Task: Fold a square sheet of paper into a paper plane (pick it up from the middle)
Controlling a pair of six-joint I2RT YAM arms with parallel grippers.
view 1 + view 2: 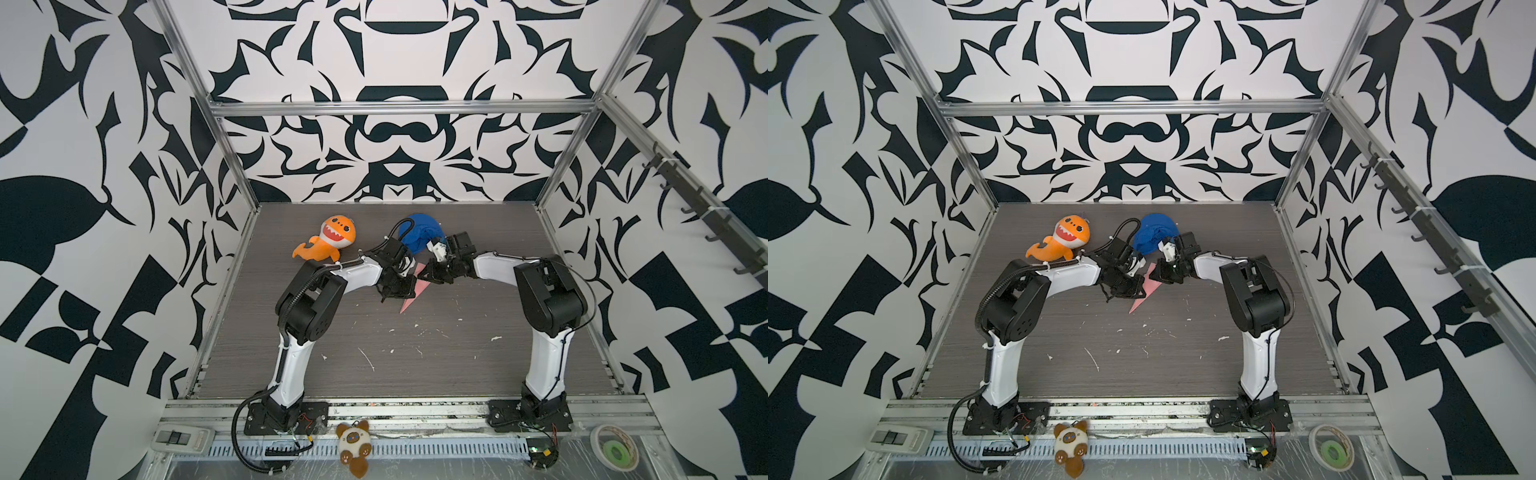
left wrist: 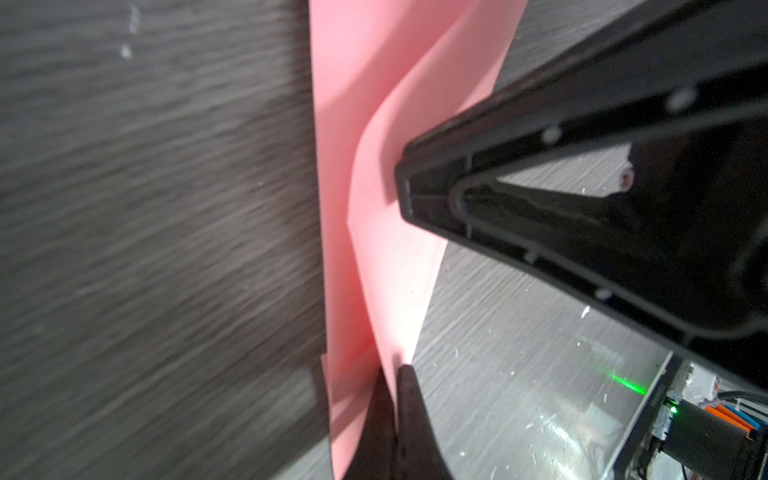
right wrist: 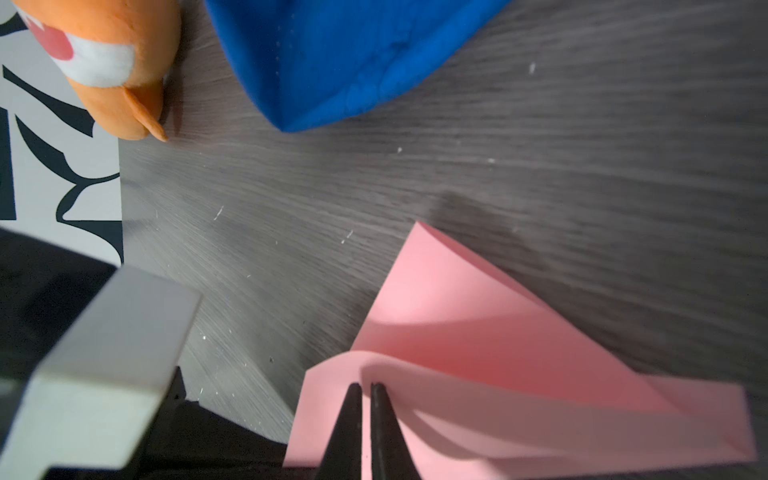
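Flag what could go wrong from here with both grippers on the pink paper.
1. Tear or crumple: the left gripper and right gripper both pinch the thin pink paper close together, so uneven pulling may rip it.
2. Crooked fold: the flap in the right gripper is curled, not creased, so it may land askew.
3. Snag: the blue cloth lies just behind the right wrist and could get dragged.

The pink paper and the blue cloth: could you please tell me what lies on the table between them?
Nothing: the right wrist view shows bare table between paper and cloth.
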